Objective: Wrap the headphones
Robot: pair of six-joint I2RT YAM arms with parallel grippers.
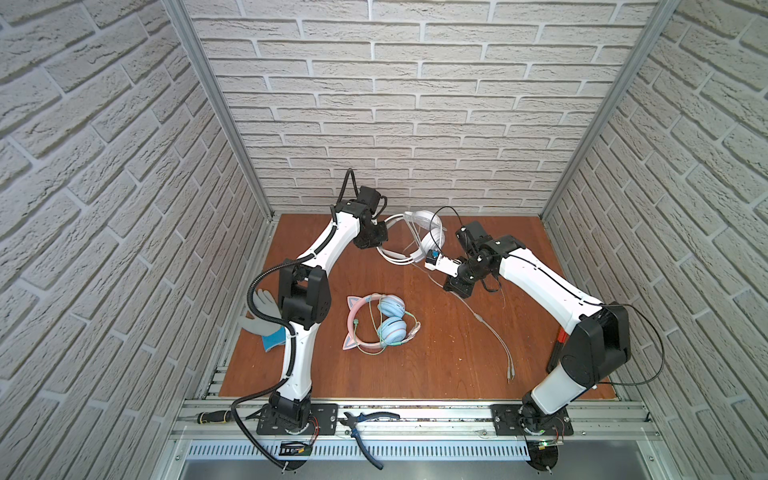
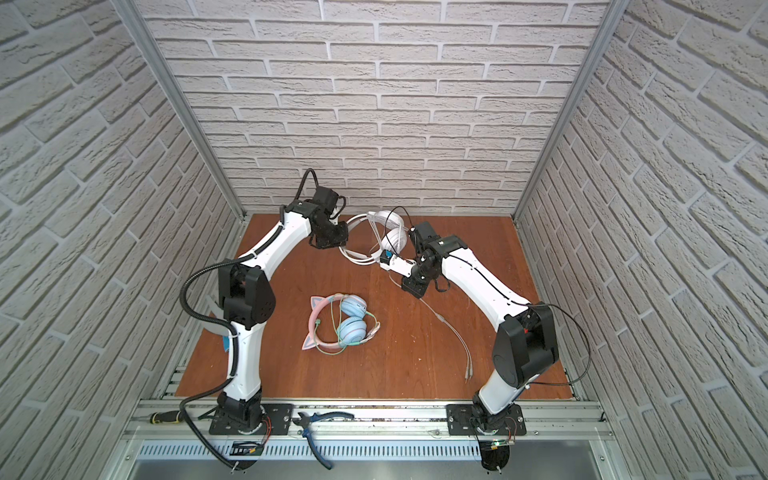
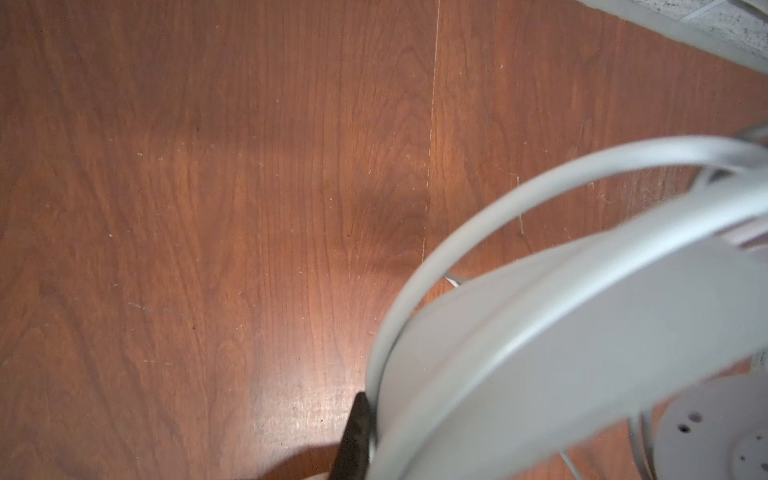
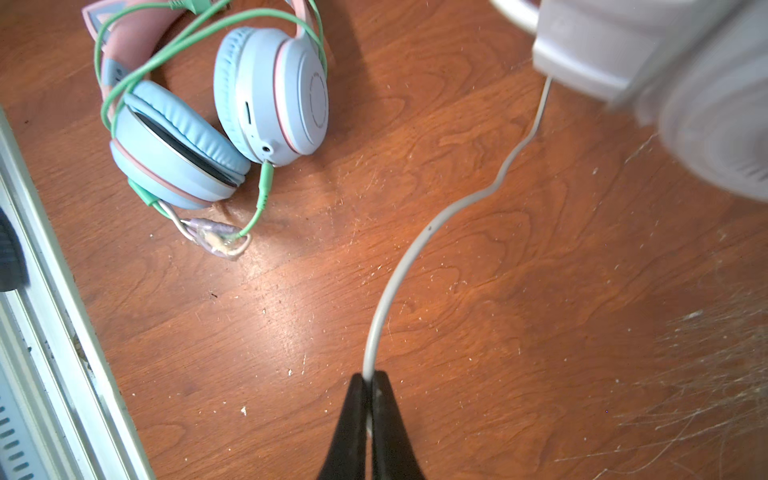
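In both top views the white headphones (image 1: 432,243) hang by their headband (image 1: 392,217) between the two claws; whether a cup touches the bench (image 1: 415,374) cannot be told. The left claw (image 1: 381,243), just left of the white headphones, is pressed together on the headband. The right claw (image 1: 455,287), just beside them on the near right, pinches the white cable (image 1: 490,332). From that pinch the free cable runs in one long diagonal away from the white headphones toward the near right and ends in two plugs (image 1: 510,374). The right claw is the nearer one to this length, and the coming wrap probably depends on bringing that axis back round the white headphones. The pink headphones (image 1: 386,320) lie flat, well apart on the near side of the white headphones.

In the left wrist view one dark finger (image 3: 356,432) bears against the edge of the blurred headband (image 3: 540,332).

In the right wrist view both fingers close on the white cable (image 4: 399,274), which climbs to the white headphones' cup (image 4: 706,104). The green cable (image 4: 166,54) is already looped round the pink headphones.

Count:
- two headphones
- two cables
- two claws
- one glove (image 1: 259,318)
- one pliers (image 1: 365,428)
- one screwdriver (image 1: 212,415)
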